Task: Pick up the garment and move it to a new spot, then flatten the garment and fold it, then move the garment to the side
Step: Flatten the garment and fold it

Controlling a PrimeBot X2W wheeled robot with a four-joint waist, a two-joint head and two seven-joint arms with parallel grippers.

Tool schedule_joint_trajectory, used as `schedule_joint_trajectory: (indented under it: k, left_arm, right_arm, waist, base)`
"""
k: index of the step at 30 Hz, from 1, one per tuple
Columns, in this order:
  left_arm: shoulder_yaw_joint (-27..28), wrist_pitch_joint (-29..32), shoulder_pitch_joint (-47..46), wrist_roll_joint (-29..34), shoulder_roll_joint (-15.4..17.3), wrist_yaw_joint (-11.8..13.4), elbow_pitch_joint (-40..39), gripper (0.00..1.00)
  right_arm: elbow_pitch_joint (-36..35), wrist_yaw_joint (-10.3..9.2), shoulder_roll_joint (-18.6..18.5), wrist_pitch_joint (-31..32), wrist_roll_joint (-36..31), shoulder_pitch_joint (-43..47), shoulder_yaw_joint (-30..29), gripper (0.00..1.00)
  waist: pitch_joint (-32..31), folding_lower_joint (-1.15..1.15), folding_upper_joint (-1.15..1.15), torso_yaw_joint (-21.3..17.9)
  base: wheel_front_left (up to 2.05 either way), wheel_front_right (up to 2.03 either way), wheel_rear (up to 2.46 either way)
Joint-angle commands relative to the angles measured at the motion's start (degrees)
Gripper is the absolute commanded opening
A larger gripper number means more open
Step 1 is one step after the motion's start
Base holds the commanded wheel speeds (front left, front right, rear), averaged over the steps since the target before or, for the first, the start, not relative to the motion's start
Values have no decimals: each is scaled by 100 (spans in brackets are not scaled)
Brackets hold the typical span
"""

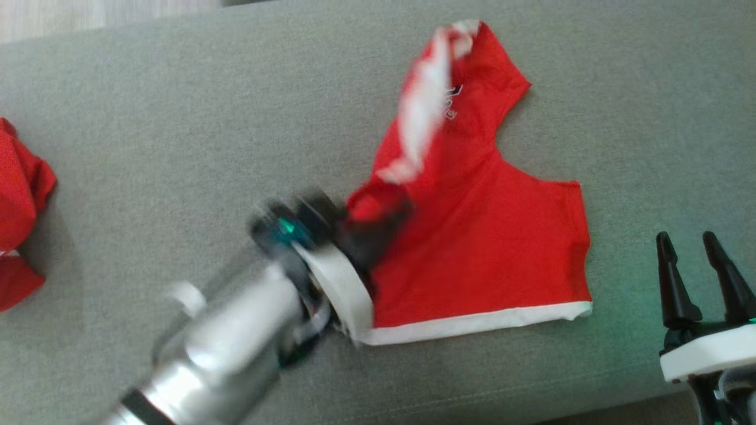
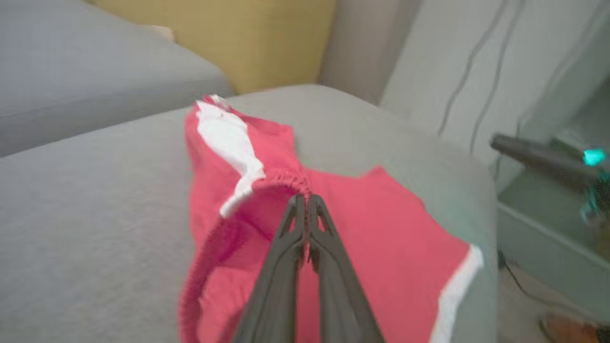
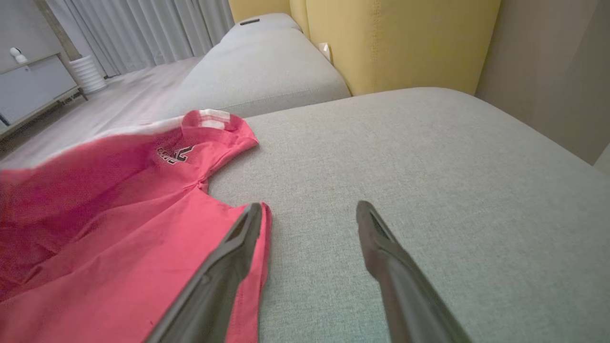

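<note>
**Head view.** You see the red garment point(image 1: 484, 236) with white trim right of centre on the grey cushion point(image 1: 177, 118). Its lower hem lies flat and its upper part is raised in a fold. Your left gripper point(image 1: 390, 221) meets the garment's left edge, but that arm is blurred, so this view does not settle the grip. A second red cloth point(image 1: 18, 206) lies at the cushion's far left, well apart. Your right gripper point(image 1: 687, 242) stands at lower right, near the garment's hem corner but apart from it.

**Left wrist view.** Here the left gripper point(image 2: 303, 197) is clear. Its fingers point(image 2: 286, 247) are pressed together, pinching a gathered red edge of the garment point(image 2: 381, 238). The cloth rises to the tips as a ridge.

**Right wrist view.** The right gripper point(image 3: 310, 209) has its fingers point(image 3: 381, 247) spread wide and holds nothing. One finger overlaps the garment's point(image 3: 119, 247) edge, and you cannot tell whether it touches. This view also shows dark lettering point(image 3: 174, 153) on the cloth, a yellow panel point(image 3: 400, 43) behind the cushion, and curtains point(image 3: 143, 28).
</note>
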Motion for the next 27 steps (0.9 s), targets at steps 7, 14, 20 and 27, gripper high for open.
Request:
schedule_joint_trajectory:
  k: [7, 14, 20, 27]
  left_arm:
    - [-443, 268, 657, -30, -224, -4, -5, 23]
    - [-220, 198, 683, -382, -483, 12, 135, 100]
    - [108, 384, 606, -922, -654, 50, 130, 100]
    - [207, 416, 474, -980, -700, 202, 348, 84]
  right_arm:
    - [-129, 37, -78, -139, 24, 4, 106, 100]
    - [-116, 37, -70, -188, -3, -19, 75, 100]
    - [-88, 37, -36, -204, -35, -67, 139, 100]
    - [-34, 37, -36, -259, -19, -144, 179, 100]
  waist:
    - [76, 0, 0, 18]
    - [158, 0, 0, 89]
    - [169, 0, 0, 66]
    - [223, 0, 0, -36]
  base:
    - [0, 0, 0]
    - [0, 0, 0]
    - [0, 0, 0]
    - [0, 0, 0]
